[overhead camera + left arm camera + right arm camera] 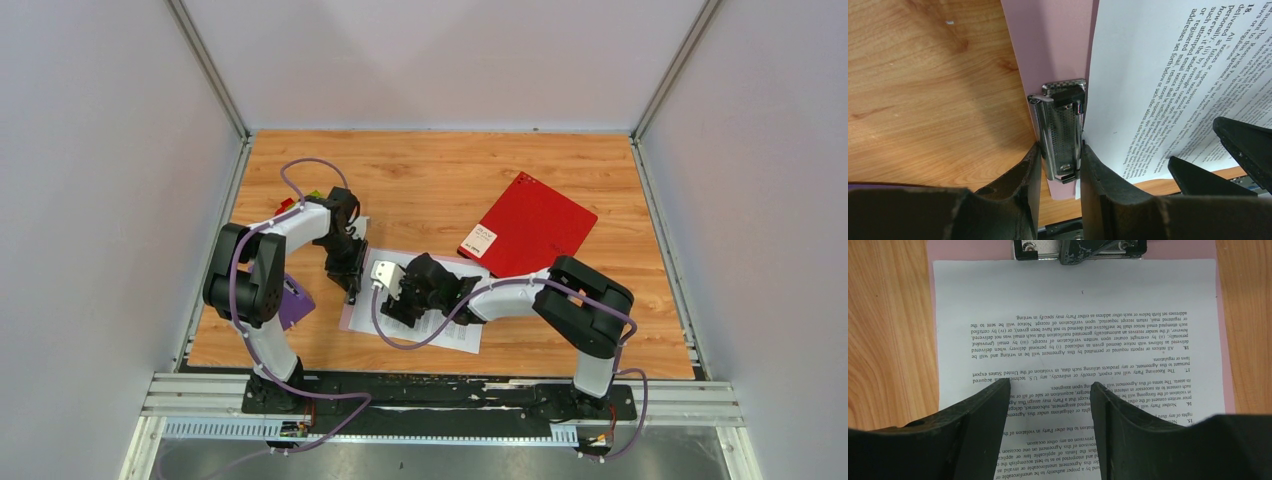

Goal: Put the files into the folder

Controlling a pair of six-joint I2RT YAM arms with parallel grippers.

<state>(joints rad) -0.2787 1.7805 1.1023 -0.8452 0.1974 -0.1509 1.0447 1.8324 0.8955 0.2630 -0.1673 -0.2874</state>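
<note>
Your left gripper [1060, 150] is clamped on the metal clip [1063, 115] of the pink folder [1048, 45], one finger on each side of the chrome. The left wrist view gives you that; from the top camera the clip is buried under the arm. Files [1073, 295] lie flat on the pink folder, top edge right up at the clip, and the right wrist view shows you that square-on, text upside down. Whether the edge sits under the clip, you cannot tell. Right gripper [1048, 385] is part open, tips down at the page; contact is unclear. Left wrist view catches those same fingers [1248, 145] at its right edge, with the paper bowing up near them. Top camera alone shows you the red board [528, 225] lying further back on the table [600, 180], just beyond the files, and a purple thing [296, 303] half hidden behind the left arm. How many sheets lie there, no view tells you
</note>
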